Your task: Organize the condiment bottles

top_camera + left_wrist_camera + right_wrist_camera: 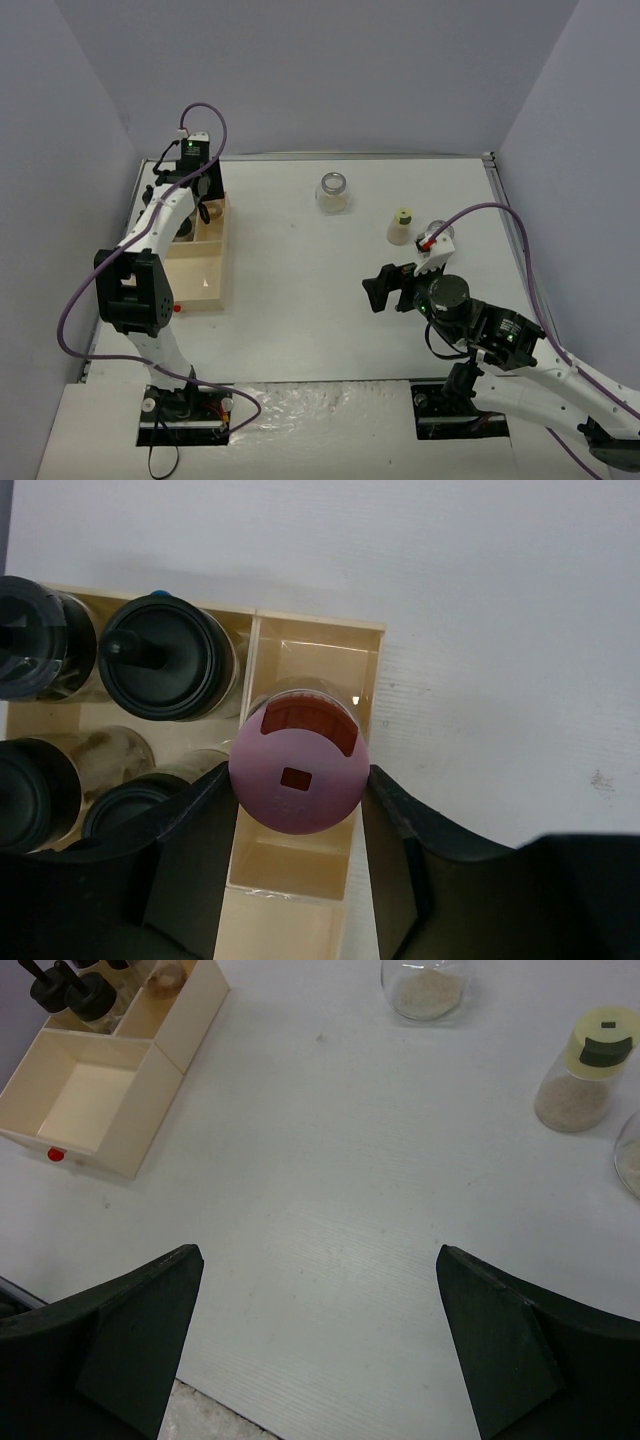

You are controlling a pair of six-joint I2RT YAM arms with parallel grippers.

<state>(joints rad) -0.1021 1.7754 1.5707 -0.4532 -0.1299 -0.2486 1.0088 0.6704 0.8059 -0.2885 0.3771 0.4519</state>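
Note:
My left gripper (298, 776) is shut on the pink-capped jar (297, 770), with one finger against each side of the cap. It holds the jar upright in the far right compartment of the pale wooden tray (320, 626); I cannot tell whether the base rests there. Several black-capped jars (165, 660) stand in the tray's left compartments. Out on the table stand a wide clear-lidded jar (333, 192), a yellow-green-capped jar (401, 226) and a second wide jar (436, 230), partly hidden by the right arm's cable. My right gripper (320, 1260) is open and empty above bare table.
The tray (195, 290) lies at the table's left side, and its near compartments (85, 1100) hold nothing. Grey walls close in the table on the left, back and right. My left arm (130, 285) reaches along the tray's left side.

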